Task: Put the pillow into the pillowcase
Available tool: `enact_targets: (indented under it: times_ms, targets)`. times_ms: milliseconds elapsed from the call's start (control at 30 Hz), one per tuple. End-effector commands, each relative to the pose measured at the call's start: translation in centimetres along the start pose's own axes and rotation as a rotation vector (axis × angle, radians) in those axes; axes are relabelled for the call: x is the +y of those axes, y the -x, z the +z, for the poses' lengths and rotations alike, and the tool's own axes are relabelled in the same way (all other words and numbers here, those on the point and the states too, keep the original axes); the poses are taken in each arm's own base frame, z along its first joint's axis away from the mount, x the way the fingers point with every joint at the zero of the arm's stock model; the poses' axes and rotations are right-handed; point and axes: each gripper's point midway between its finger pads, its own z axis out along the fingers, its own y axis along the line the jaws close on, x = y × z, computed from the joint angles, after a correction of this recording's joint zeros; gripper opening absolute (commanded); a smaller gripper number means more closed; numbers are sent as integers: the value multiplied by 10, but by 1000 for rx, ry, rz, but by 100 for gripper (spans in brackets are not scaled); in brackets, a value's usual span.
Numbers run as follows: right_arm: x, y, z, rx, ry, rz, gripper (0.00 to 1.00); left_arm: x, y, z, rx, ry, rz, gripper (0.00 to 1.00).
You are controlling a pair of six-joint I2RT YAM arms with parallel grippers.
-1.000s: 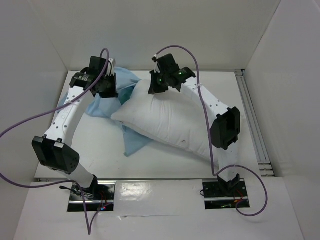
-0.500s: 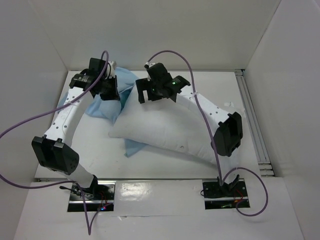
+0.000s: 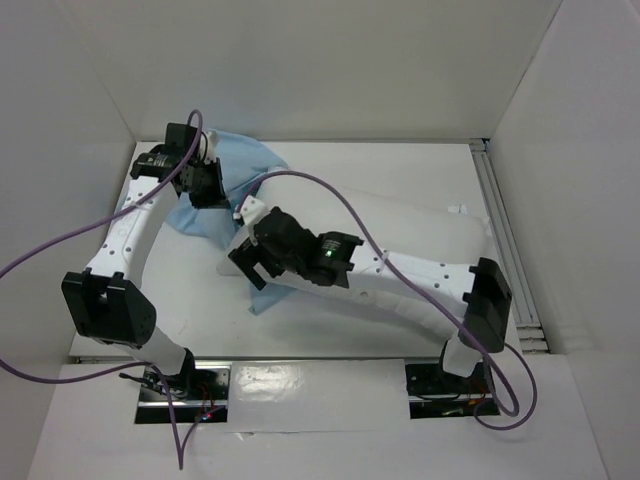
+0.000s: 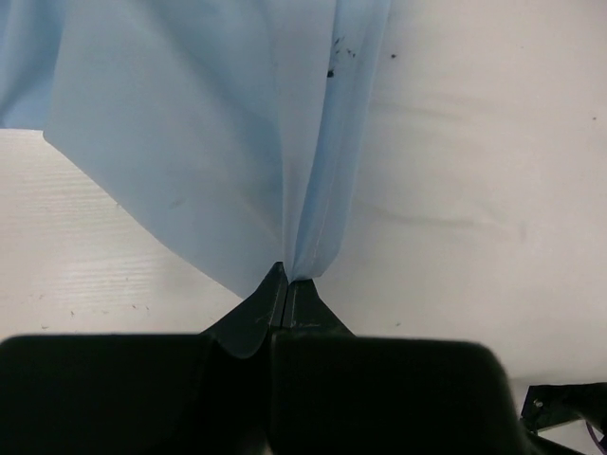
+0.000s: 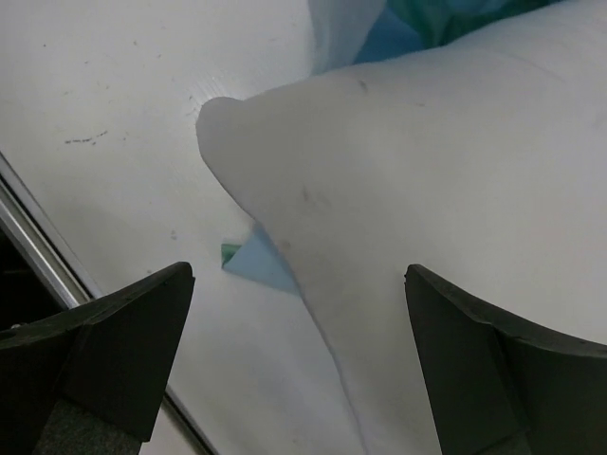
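Observation:
The plump white pillow [image 3: 410, 232] lies flat across the middle and right of the table. The light blue pillowcase [image 3: 240, 165] is bunched at the back left, and one corner [image 3: 262, 298] pokes out from under the pillow's near left end. My left gripper [image 3: 213, 188] is shut on a fold of the pillowcase [image 4: 209, 142], pinched at the tips [image 4: 286, 277]. My right gripper [image 3: 243, 250] hangs open over the pillow's left corner [image 5: 427, 142]; between the wide fingers [image 5: 123, 341] are bare table and a blue cloth corner [image 5: 263, 268].
White walls close in the table on three sides. A metal rail [image 3: 505, 240] runs along the right edge. A metal strip [image 5: 38, 248] marks the table edge at the left of the right wrist view. Purple cables loop over both arms.
My right gripper let go and opened, then swung from the pillow's far edge to its near left corner. The pillow dropped flat. My left gripper held the pillowcase nearly in place.

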Motion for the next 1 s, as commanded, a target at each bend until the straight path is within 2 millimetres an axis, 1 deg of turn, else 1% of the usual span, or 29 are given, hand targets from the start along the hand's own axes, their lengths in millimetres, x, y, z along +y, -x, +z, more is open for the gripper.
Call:
enact_targets:
  times_ms: [0, 33, 67, 100, 133, 167, 200, 233, 267, 300, 333, 367, 400, 433, 467, 500, 533, 567, 600, 667, 700, 733, 767, 800, 833, 867, 900, 933, 967]
  targets:
    - [9, 28, 24, -133, -35, -53, 100, -5, 11, -20, -72, -39, -24, 0]
    - [13, 24, 36, -128, -46, -58, 100, 0, 8, -18, -64, -30, -34, 0]
    - [14, 32, 43, -154, -56, -49, 100, -1, 8, -18, -61, -39, -34, 0]
    - [13, 29, 51, -144, -74, -52, 100, 2, 9, -18, -64, -34, -50, 0]
    - [10, 17, 71, -114, -120, -71, 100, 2, 7, -21, -67, -35, -50, 0]
    - [8, 15, 79, -107, -143, -73, 100, 5, 9, -21, -70, -30, -57, 0]
    - [0, 22, 85, -118, -178, -63, 96, 4, 9, -25, -80, -33, -55, 0]
    - [-5, 19, 92, -95, -190, -66, 84, 7, 10, -25, -83, -28, -53, 0]
    - [-2, 15, 101, -69, -192, -62, 47, 8, 8, -27, -84, -28, -53, 0]
    - [-14, 15, 105, -60, -202, -42, 26, 7, 9, -31, -95, -31, -40, 0]
    - [-12, 15, 106, -59, -188, -43, 8, 10, 10, -31, -98, -26, -47, 0]
    - [-18, 22, 101, -74, -196, -32, 0, 10, 8, -33, -100, -27, -46, 0]
    - [-17, 26, 98, -96, -183, -24, 0, 11, 9, -36, -112, -19, -45, 0]
    - [-24, 35, 90, -120, -191, -19, 0, 11, 9, -36, -112, -19, -45, 0]
    - [-24, 35, 90, -121, -191, -19, 0, 11, 10, -40, -121, -21, -43, 0]
    - [-32, 41, 85, -124, -201, -11, 0, 11, 10, -40, -121, -21, -43, 0]
    - [-42, 39, 85, -113, -217, 5, 0, 10, 10, -43, -131, -24, -41, 0]
    - [-47, 47, 79, -129, -223, 32, 0, 13, 11, -44, -134, -19, -48, 0]
    - [-58, 47, 80, -128, -241, 55, 0, 13, 11, -44, -134, -19, -48, 0]
    - [-71, 54, 72, -143, -244, 119, 0, 12, 12, -47, -144, -22, -46, 0]
    - [-86, 54, 72, -135, -261, 170, 0, 11, 12, -51, -154, -25, -44, 0]
    - [-94, 59, 70, -147, -263, 182, 0, 11, 12, -51, -154, -25, -44, 0]
    - [-100, 60, 68, -146, -262, 216, 0, 9, 12, -51, -152, -33, -44, 0]
    - [-106, 63, 65, -143, -262, 235, 0, 9, 12, -56, -163, -36, -32, 0]
    - [-116, 69, 66, -152, -268, 258, 0, 6, 11, -56, -159, -52, -31, 0]
    - [-120, 71, 67, -151, -269, 263, 0, 4, 11, -60, -166, -63, -3, 0]
    - [-126, 69, 73, -139, -280, 281, 0, 4, 11, -60, -167, -63, -3, 0]
    - [-138, 80, 70, -144, -282, 305, 0, 2, 11, -63, -172, -76, 0, 0]
    - [-139, 83, 73, -136, -258, 336, 0, 2, 11, -63, -173, -75, 11, 0]
